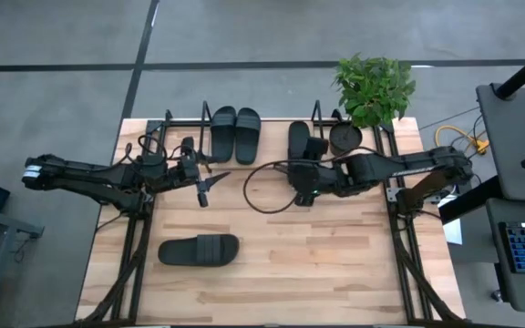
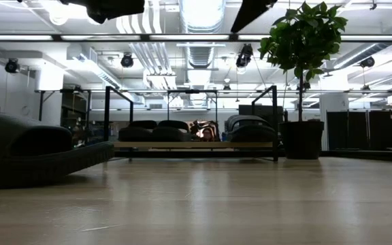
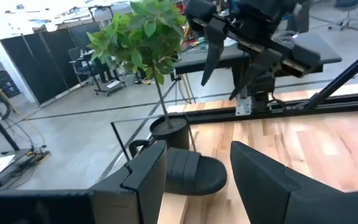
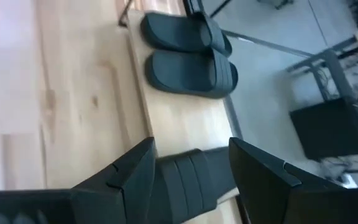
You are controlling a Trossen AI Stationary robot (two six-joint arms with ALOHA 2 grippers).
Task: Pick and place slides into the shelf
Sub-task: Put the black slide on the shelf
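Note:
Two black slides lie side by side, soles down, on the shelf's wooden base board. A third slide lies on the same board near the plant pot. The fourth slide rests sole down on the table near its front edge. My right gripper hangs open above the third slide, a finger to either side of it in the right wrist view. My left gripper is open over the table in front of the shelf.
A potted plant stands in a black pot at the shelf's right end. A black cable loop hangs from my right arm between the two grippers. Bare wood lies around the fourth slide.

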